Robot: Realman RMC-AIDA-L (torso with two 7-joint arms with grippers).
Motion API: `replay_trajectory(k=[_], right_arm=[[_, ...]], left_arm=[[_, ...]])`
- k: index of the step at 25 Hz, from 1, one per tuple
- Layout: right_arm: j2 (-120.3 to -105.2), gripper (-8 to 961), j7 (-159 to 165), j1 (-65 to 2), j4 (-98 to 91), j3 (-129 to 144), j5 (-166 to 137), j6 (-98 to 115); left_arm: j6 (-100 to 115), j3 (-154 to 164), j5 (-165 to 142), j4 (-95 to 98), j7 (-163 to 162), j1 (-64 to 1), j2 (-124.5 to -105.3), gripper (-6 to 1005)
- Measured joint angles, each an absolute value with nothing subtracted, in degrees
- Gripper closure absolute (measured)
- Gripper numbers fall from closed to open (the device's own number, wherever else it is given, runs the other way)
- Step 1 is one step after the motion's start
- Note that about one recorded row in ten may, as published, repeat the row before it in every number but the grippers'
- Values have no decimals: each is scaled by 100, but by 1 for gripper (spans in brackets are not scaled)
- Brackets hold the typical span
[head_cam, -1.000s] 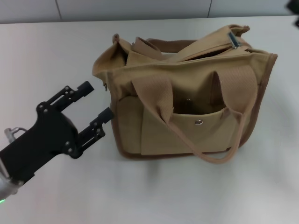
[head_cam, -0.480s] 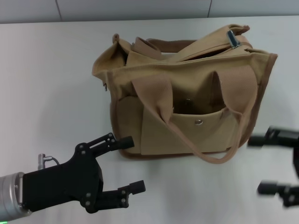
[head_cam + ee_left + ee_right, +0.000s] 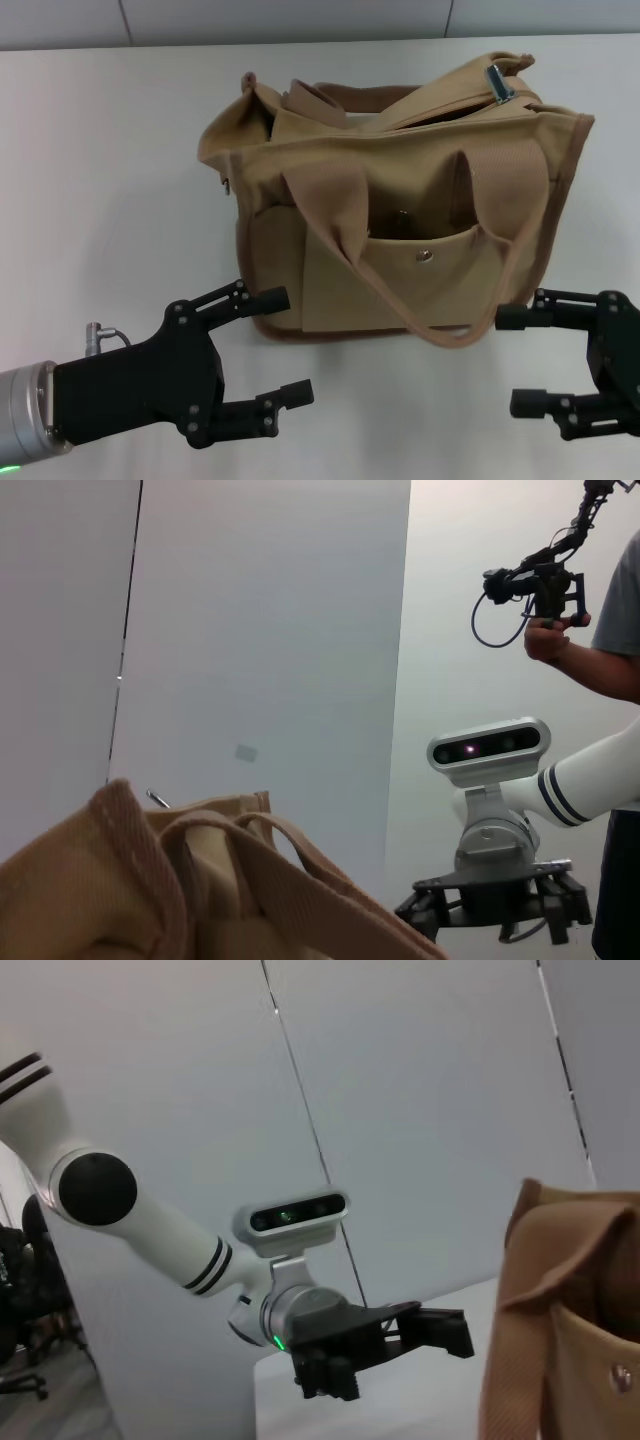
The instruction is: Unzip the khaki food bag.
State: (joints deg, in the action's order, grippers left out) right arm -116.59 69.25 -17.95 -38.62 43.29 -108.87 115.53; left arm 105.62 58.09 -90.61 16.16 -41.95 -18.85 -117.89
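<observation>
The khaki food bag (image 3: 400, 200) stands upright in the middle of the white table, pocket and metal snap (image 3: 425, 254) facing me. Its top gapes, with the silver zipper pull (image 3: 500, 83) at the far right end. My left gripper (image 3: 288, 345) is open and empty, low in front of the bag's left corner and apart from it. My right gripper (image 3: 512, 360) is open and empty, in front of the bag's right corner, near the hanging front handle (image 3: 455, 335). The bag also shows in the left wrist view (image 3: 150, 880) and the right wrist view (image 3: 570, 1340).
The white table (image 3: 100, 150) runs back to a grey wall. In the left wrist view a person (image 3: 610, 630) stands behind me holding a black jointed arm. The right gripper (image 3: 490, 905) shows there farther off, and the left gripper (image 3: 430, 1330) in the right wrist view.
My left gripper has pulled back from the bag's left side to low in front of it. My right gripper has come in from the right edge towards the bag's front right corner.
</observation>
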Motion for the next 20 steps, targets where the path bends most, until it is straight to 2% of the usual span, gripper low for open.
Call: replay_trajectory(k=[20], right_arm=[[-11694, 152, 6667, -1748, -3844, 4273, -10884, 11372]], left_arm=[[10620, 5766, -9068, 1617, -4150, -1822, -11804, 153]])
